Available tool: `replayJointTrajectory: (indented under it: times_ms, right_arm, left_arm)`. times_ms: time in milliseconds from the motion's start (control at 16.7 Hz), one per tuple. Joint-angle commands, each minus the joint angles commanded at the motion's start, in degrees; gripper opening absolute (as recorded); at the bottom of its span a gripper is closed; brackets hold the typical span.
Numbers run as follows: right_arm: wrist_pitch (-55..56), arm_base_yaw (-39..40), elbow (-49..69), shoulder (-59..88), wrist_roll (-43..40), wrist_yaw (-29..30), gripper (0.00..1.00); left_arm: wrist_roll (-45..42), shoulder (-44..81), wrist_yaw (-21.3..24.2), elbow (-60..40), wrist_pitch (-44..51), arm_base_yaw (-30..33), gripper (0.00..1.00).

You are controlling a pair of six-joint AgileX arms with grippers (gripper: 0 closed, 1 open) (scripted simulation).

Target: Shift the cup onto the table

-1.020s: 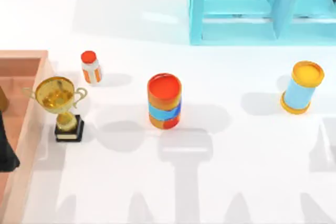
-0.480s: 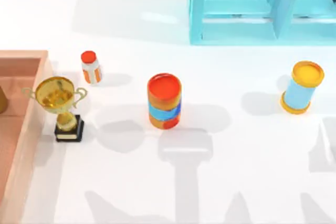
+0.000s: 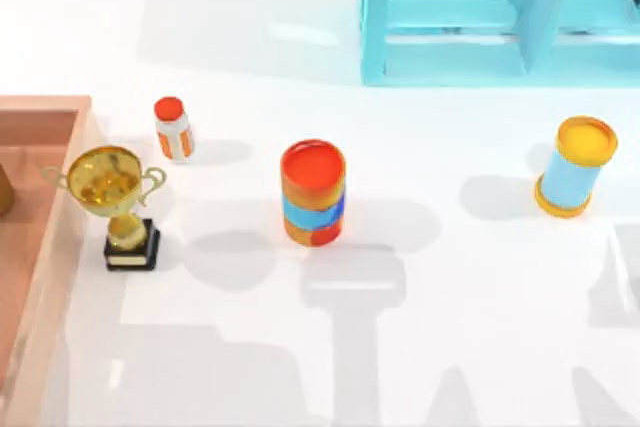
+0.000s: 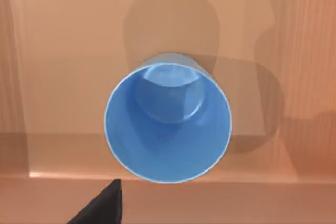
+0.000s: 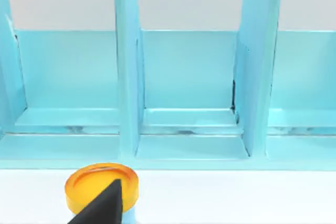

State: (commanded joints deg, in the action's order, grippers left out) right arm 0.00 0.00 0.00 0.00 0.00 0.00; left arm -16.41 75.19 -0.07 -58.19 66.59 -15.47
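From our left wrist camera we look straight down into the cup, which stands upright on the floor of the tray, its open mouth facing us and its rim close to the tray's raised edge. A dark tip of our left gripper juts into that picture just beside the cup's rim, apart from it; we cannot tell whether this gripper is spread or closed. In the top view the tray lies at the left edge of the bench. Just beside the tray's right rim stands a trophy on its black base, upright. Behind it, a little to the right, is a small bottle with a red cap. Near the middle of the bench stands a can with a red lid and a blue band, well apart from the trophy. Far over on the right is a cylinder with yellow ends, upright. At the back right sits a rack with upright dividers. Our right wrist camera faces that rack head on, with the cylinder's yellow top low in front of it, and one dark tip of our right gripper overlaps the cylinder in that picture; we cannot tell how this gripper stands either.
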Motion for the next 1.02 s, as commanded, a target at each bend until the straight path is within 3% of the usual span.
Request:
replayJointTrajectory:
  times_ms: [240,600,1020]
  right_arm:
    - [0.00,0.00,0.00,0.00,0.00,0.00,1.00]
    - [0.00,0.00,0.00,0.00,0.00,0.00,1.00]
    - [0.00,0.00,0.00,0.00,0.00,0.00,1.00]
  left_arm:
    - [-1.50,5.66,0.03,-5.18,5.60,-1.35,1.00]
    - [-1.42,5.86,0.02,-4.21,4.64,-1.18,1.00]
    - [-1.79,10.53,0.02,8.01,-13.31,-1.57,1.00]
